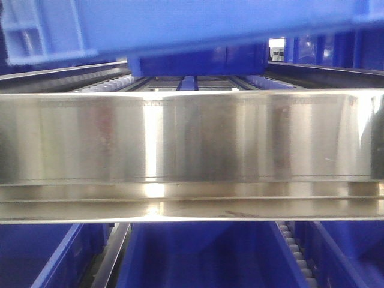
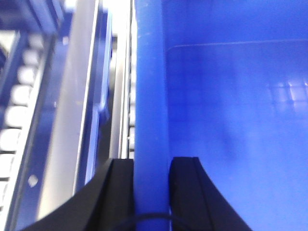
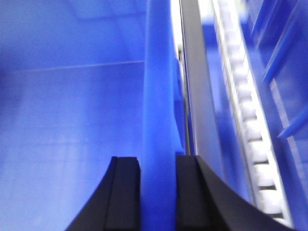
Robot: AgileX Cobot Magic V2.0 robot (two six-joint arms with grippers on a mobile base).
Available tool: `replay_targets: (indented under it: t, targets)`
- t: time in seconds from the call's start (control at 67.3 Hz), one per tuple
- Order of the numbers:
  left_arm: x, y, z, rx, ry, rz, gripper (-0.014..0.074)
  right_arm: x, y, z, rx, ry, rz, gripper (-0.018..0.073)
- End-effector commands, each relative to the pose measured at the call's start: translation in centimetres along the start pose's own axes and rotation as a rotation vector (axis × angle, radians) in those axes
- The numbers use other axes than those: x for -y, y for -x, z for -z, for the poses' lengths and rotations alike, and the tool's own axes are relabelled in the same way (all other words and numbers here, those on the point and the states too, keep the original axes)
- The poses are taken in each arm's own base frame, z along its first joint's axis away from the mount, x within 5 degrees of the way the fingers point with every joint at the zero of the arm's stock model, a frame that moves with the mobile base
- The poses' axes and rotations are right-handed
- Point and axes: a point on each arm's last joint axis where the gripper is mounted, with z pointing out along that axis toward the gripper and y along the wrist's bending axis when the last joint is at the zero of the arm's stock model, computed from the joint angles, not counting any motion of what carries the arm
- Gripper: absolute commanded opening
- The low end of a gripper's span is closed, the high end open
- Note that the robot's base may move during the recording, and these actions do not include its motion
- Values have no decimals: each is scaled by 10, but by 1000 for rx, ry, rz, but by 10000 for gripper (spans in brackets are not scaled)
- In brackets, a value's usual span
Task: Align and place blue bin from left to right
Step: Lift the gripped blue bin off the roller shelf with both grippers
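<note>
Steel rack beam (image 1: 192, 144) fills my front view; blue bin (image 1: 180, 24) hangs above it, left gripper (image 2: 151, 166) and right gripper (image 3: 158, 164) each clamped on opposite walls, holding it tilted, left end lower.

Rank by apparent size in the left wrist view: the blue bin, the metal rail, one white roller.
1. blue bin, largest, though nearest the camera
2. metal rail
3. white roller, smallest

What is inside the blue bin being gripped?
The blue bin shows only bare floor and walls. The left gripper and right gripper cover small bits; the rest is outside view.
</note>
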Motion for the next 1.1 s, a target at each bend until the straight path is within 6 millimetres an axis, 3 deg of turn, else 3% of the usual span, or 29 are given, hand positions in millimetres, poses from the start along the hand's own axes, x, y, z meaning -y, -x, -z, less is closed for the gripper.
replay_targets:
  t: [0.0,0.208,0.46,0.698,0.846,1.084]
  targets:
    - [-2,8,33,119,-9,14,-111,-5,5,28,106,30,3,-78]
    - [5,-7,68,157,-46,24,-111,-10,-13,48,102,24,-10,-79]
    - [-5,-52,96,134,-42,78,-111,-4,-58,79,115,-18,-28,-79]
    - [-11,-77,121,169,-73,73,-111,-4,-99,103,153,36,-36,-79]
    - [-13,-90,131,187,-92,40,-111,-2,-109,111,150,36,-20,-79]
    - [-13,-90,133,195,-94,46,-111,-3,-110,113,161,32,-12,-79]
